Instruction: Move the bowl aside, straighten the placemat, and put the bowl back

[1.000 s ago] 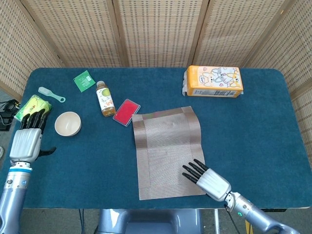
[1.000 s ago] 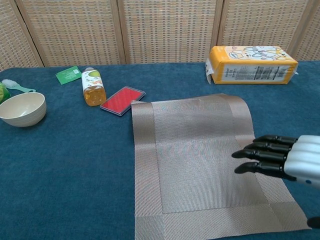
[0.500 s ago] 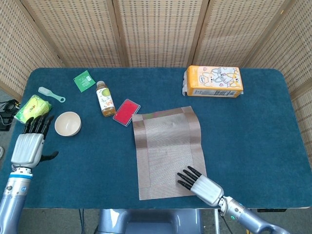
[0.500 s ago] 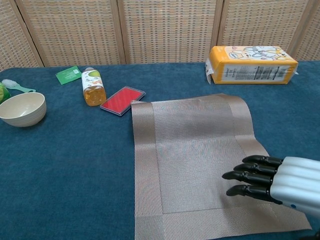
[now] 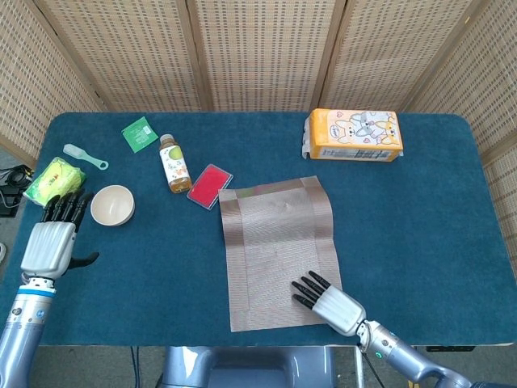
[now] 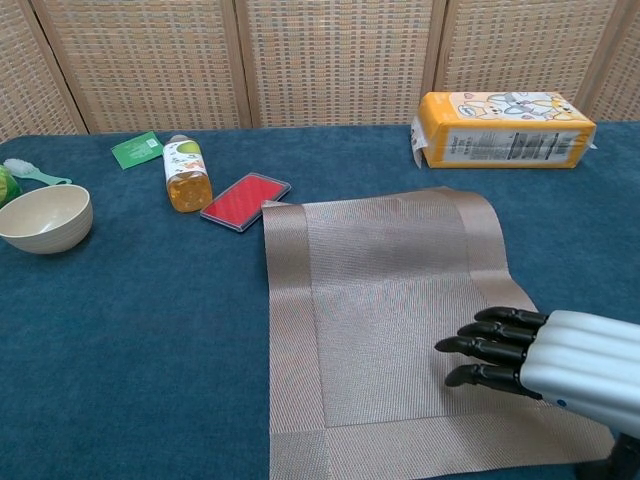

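Note:
The cream bowl [image 5: 112,204] [image 6: 44,217] stands on the blue cloth at the left, off the mat. The brown woven placemat [image 5: 279,250] [image 6: 400,330] lies in the middle, slightly skewed. My right hand [image 5: 327,298] [image 6: 545,362] lies flat over the mat's near right corner, fingers stretched toward the left, holding nothing. My left hand [image 5: 53,234] hovers just left of the bowl with its fingers straight and nothing in it; the chest view does not show it.
A juice bottle [image 5: 173,163] and a red case [image 5: 210,187] lie just beyond the mat's far left corner. An orange tissue pack [image 5: 354,135] sits at the back right. A green packet [image 5: 140,133], a scoop [image 5: 84,156] and a green pouch [image 5: 53,178] lie at the far left.
My right hand has slid toward the table's near edge and leftward over the mat's near right corner. My left hand has dropped back slightly toward the near edge.

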